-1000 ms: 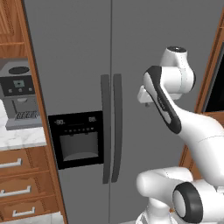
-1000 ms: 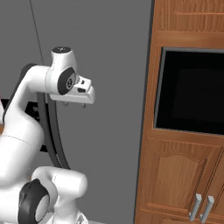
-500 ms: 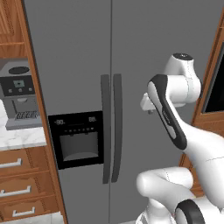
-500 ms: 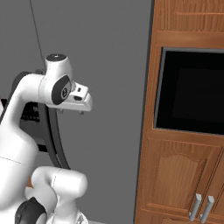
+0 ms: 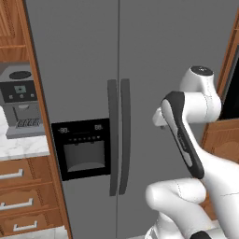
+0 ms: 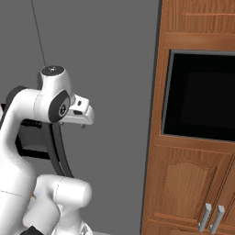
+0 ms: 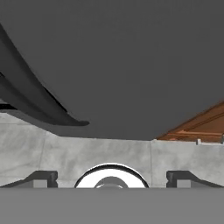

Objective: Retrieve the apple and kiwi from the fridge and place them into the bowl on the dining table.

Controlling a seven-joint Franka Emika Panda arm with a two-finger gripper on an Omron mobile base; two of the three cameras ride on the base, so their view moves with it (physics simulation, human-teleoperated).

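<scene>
Two doors: both fridge doors are seen shut; apple and kiwi are judged to be inside, hidden.
Pincer: released, tips spread wide at either side of the hand view, nothing between them; aimed down along the door face toward the floor.
Pincer position: raised in front of the right-hand door, well back from its surface, above handle mid-height.
Key relation: the dark handles lie to the pincer's left and a little lower; their long axis runs vertical, side by side at the door seam.
Next move, judged: pincer to be swung left to the nearer, right-hand handle, jaws set across it.
Containers: fridge closed, contents unseen.
Beyond: black wall oven in wooden cabinets, right of the fridge.
</scene>
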